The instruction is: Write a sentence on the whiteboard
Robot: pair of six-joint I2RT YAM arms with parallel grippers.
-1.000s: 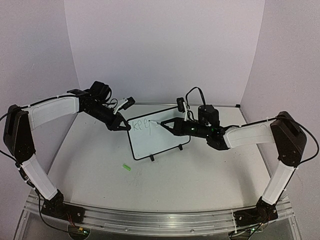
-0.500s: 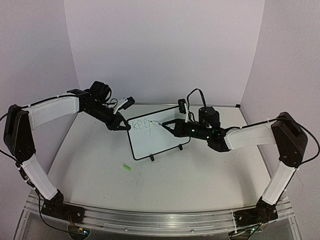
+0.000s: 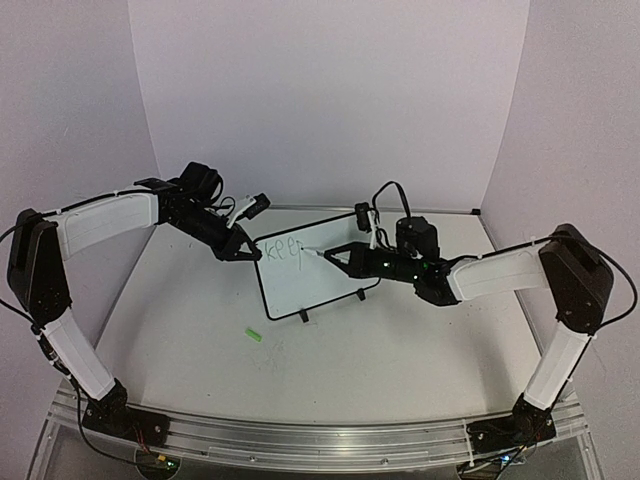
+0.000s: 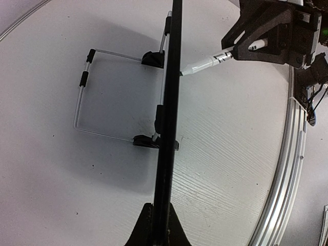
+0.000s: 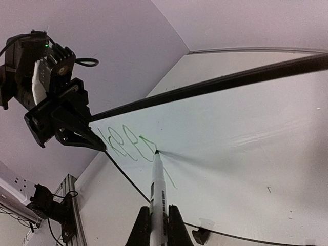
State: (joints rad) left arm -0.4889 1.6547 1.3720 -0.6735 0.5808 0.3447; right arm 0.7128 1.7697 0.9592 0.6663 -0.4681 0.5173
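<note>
The whiteboard (image 3: 322, 288) stands tilted on its feet mid-table. My left gripper (image 3: 249, 254) is shut on the board's upper left corner; in the left wrist view the board's black edge (image 4: 169, 128) runs straight out from between the jaws of that gripper (image 4: 159, 228). My right gripper (image 5: 159, 228) is shut on a white marker (image 5: 157, 187), whose tip touches the board at the last green letter. The sentence (image 5: 127, 146) reads about "keep" in thin green strokes, and it also shows from above as a short green word (image 3: 283, 250).
A small green cap (image 3: 254, 336) lies on the table in front of the board. The board's wire stand (image 4: 82, 97) props it from behind. The purple walls close in the back and sides, and the aluminium rail (image 3: 300, 440) runs along the near edge.
My right gripper has shifted slightly down and right with the marker, adding strokes to the last green letter. The left gripper and the board have stayed put.
</note>
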